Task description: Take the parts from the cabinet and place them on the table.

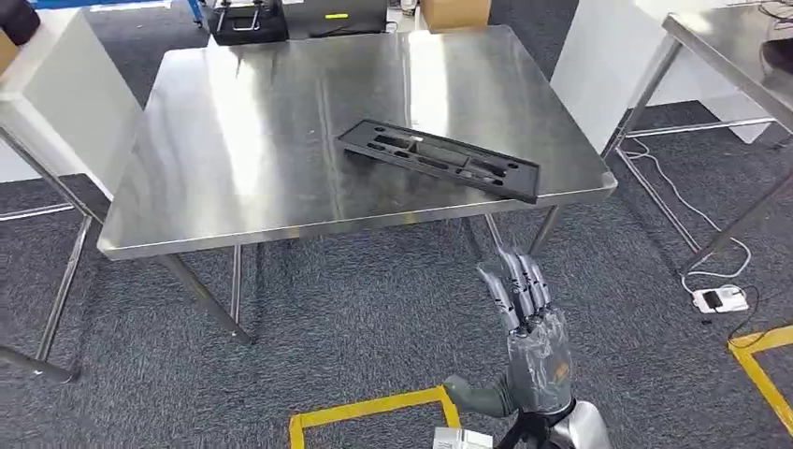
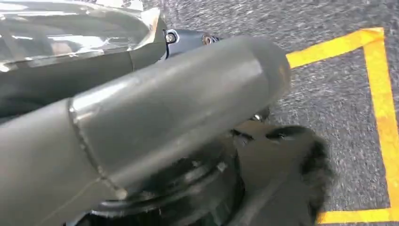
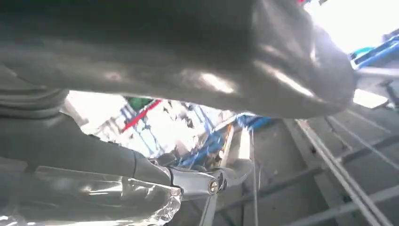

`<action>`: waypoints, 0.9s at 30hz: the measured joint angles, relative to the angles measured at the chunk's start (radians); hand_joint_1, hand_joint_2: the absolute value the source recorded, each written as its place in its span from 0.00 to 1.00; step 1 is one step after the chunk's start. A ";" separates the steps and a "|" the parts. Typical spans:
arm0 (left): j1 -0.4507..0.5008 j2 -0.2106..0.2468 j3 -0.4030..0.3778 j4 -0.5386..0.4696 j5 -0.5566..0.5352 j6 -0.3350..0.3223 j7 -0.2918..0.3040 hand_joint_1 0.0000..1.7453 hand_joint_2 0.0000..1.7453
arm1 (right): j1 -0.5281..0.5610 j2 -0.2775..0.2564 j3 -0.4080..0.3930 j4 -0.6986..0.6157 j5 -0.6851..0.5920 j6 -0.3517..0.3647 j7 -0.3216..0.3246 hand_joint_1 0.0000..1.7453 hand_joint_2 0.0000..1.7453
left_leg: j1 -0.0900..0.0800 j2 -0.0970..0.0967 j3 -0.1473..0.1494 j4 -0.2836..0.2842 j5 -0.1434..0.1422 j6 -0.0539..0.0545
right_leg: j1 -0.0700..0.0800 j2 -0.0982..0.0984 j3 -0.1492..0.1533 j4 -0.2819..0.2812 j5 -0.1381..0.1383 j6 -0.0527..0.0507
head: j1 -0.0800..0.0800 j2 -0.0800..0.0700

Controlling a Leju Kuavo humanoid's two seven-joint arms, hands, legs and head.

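Note:
A flat black part (image 1: pixel 439 159) with several slots lies on the steel table (image 1: pixel 234 140), towards its front right corner. My right hand (image 1: pixel 528 327) hovers low in front of the table, below that corner, fingers stretched forward and apart with nothing in them. The right wrist view has its thick grey thumb (image 3: pixel 197 56) and a dark finger (image 3: pixel 207 181) standing apart, looking under the table. My left hand (image 2: pixel 155 117) hangs over the carpet, its grey thumb stretched out and nothing in its grasp.
A second steel table (image 1: pixel 739 47) stands at the right, with a white power strip (image 1: pixel 718 299) and cable on the carpet beneath. Yellow floor tape (image 1: pixel 374 410) marks the floor near my feet. White panels (image 1: pixel 56 103) flank the table; a black case (image 1: pixel 245 23) sits behind it.

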State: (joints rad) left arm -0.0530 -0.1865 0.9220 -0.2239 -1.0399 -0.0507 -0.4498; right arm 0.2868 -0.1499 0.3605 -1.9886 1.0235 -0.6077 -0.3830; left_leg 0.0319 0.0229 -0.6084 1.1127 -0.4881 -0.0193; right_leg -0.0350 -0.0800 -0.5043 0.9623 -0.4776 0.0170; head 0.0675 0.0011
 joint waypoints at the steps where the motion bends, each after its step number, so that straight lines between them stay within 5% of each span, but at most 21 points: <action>1: -0.002 0.000 -0.003 0.000 -0.002 0.000 0.000 0.00 0.00 | 0.000 -0.001 0.006 0.008 -0.003 0.000 0.007 0.00 0.00 | 0.004 0.040 0.052 -0.084 0.024 -0.005 | 0.000 -0.009 0.006 0.008 -0.004 0.007 | 0.000 0.000; 2: -0.008 -0.003 -0.007 0.001 -0.002 0.000 0.003 0.00 0.00 | 0.000 -0.004 0.015 0.019 -0.010 0.000 0.015 0.00 0.00 | -0.004 0.061 0.059 -0.104 0.013 -0.002 | 0.017 -0.015 -0.003 0.016 -0.011 0.017 | -0.002 0.000; 6: -0.013 0.003 -0.010 0.003 -0.003 0.009 0.010 0.00 0.00 | -0.007 -0.023 0.048 0.085 -0.036 -0.023 0.036 0.00 0.00 | -0.020 0.009 0.040 -0.110 0.026 0.042 | 0.015 -0.051 0.011 0.010 -0.006 0.047 | 0.005 0.000; 8: -0.011 0.004 -0.010 0.004 -0.003 0.013 0.015 0.00 0.00 | -0.016 -0.032 0.064 0.123 -0.063 -0.038 0.059 0.00 0.00 | -0.012 -0.009 0.041 -0.118 0.038 0.060 | 0.005 0.020 -0.013 0.054 -0.041 0.047 | 0.006 0.000; 9: -0.014 0.005 -0.010 0.005 -0.002 0.015 0.018 0.00 0.00 | -0.025 -0.037 0.071 0.165 -0.072 -0.055 0.074 0.00 0.00 | -0.012 -0.019 0.037 -0.118 0.041 0.066 | 0.005 0.053 -0.053 0.142 -0.085 0.038 | 0.007 0.000; 11: -0.017 0.005 -0.010 0.008 -0.002 0.015 0.019 0.00 0.00 | -0.035 -0.038 0.079 0.245 -0.068 -0.067 0.097 0.00 0.00 | -0.016 -0.045 0.030 -0.118 0.045 0.072 | 0.009 0.071 -0.132 0.305 -0.144 0.035 | 0.007 0.000; 12: -0.016 0.005 -0.011 0.008 -0.002 0.015 0.020 0.00 0.00 | -0.038 -0.038 0.079 0.278 -0.059 -0.071 0.106 0.00 0.00 | -0.019 -0.060 0.028 -0.117 0.047 0.073 | 0.009 0.074 -0.152 0.343 -0.148 0.038 | 0.006 0.000; 13: -0.014 0.005 -0.011 0.010 -0.002 0.014 0.021 0.00 0.00 | -0.043 -0.038 0.079 0.310 -0.052 -0.071 0.114 0.00 0.00 | -0.021 -0.075 0.027 -0.117 0.048 0.074 | 0.009 0.076 -0.147 0.328 -0.134 0.044 | 0.006 0.000; 15: -0.012 0.005 -0.010 0.011 -0.002 0.016 0.027 0.00 0.00 | -0.066 -0.032 0.080 0.386 -0.068 -0.079 0.148 0.00 0.00 | -0.022 -0.106 0.028 -0.117 0.053 0.070 | 0.010 0.091 -0.071 0.174 -0.062 0.058 | 0.007 0.000; 16: -0.012 0.005 -0.011 0.013 -0.004 0.019 0.034 0.00 0.00 | -0.093 -0.019 0.070 0.472 -0.080 -0.081 0.165 0.00 0.00 | -0.021 -0.119 0.028 -0.117 0.056 0.066 | 0.009 0.130 -0.023 0.074 -0.027 0.060 | 0.006 0.000; 17: -0.013 0.003 -0.012 0.014 -0.006 0.022 0.040 0.00 0.00 | -0.119 -0.003 0.052 0.560 -0.099 -0.083 0.164 0.00 0.00 | -0.021 -0.126 0.025 -0.115 0.058 0.061 | 0.007 0.185 -0.002 0.017 -0.020 0.052 | 0.007 0.000; 21: -0.006 0.003 -0.016 0.017 -0.008 0.031 0.055 0.00 0.00 | -0.194 0.058 -0.060 0.850 -0.132 -0.085 0.092 0.00 0.00 | -0.022 -0.175 0.006 -0.118 0.071 0.033 | 0.021 0.133 -0.001 0.017 -0.010 0.018 | 0.006 0.000; 22: -0.003 0.004 -0.016 0.017 -0.009 0.034 0.064 0.00 0.00 | -0.239 0.080 -0.102 0.970 -0.149 -0.084 0.086 0.00 0.00 | -0.018 -0.135 0.002 -0.103 0.064 0.035 | -0.003 0.122 0.001 0.009 0.000 0.008 | 0.005 0.000; 23: -0.004 0.004 -0.017 0.017 -0.011 0.039 0.072 0.00 0.00 | -0.273 0.097 -0.142 1.087 -0.163 -0.074 0.099 0.00 0.00 | -0.024 -0.078 -0.011 -0.075 0.037 0.032 | 0.003 0.112 0.002 0.007 0.002 -0.001 | 0.003 0.000; 24: -0.008 0.004 -0.018 0.018 -0.018 0.046 0.079 0.00 0.00 | -0.295 0.110 -0.176 1.188 -0.172 -0.051 0.131 0.00 0.00 | -0.023 -0.051 -0.041 -0.016 -0.006 0.027 | 0.005 0.095 0.002 0.007 0.000 -0.004 | -0.003 0.000; 26: -0.013 0.003 -0.021 0.018 -0.025 0.065 0.102 0.00 0.00 | -0.311 0.122 -0.242 1.378 -0.190 0.052 0.236 0.00 0.00 | -0.019 -0.034 -0.129 0.160 -0.090 0.016 | 0.010 0.048 0.001 0.008 -0.003 -0.008 | -0.002 0.000; 27: -0.012 0.003 -0.023 0.020 -0.028 0.070 0.110 0.00 0.00 | -0.311 0.126 -0.261 1.432 -0.195 0.088 0.276 0.00 0.00 | -0.017 -0.030 -0.149 0.202 -0.099 0.013 | 0.011 0.032 -0.001 0.009 -0.004 -0.009 | -0.002 0.000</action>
State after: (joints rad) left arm -0.0645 -0.1835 0.8991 -0.2037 -1.0681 0.0191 -0.3402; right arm -0.0243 -0.0244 0.0999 -0.5571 0.8282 -0.5194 -0.1070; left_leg 0.0153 -0.0071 -0.7574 1.3146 -0.5870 -0.0067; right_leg -0.0238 -0.0478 -0.5049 0.9710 -0.4812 0.0085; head 0.0656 0.0011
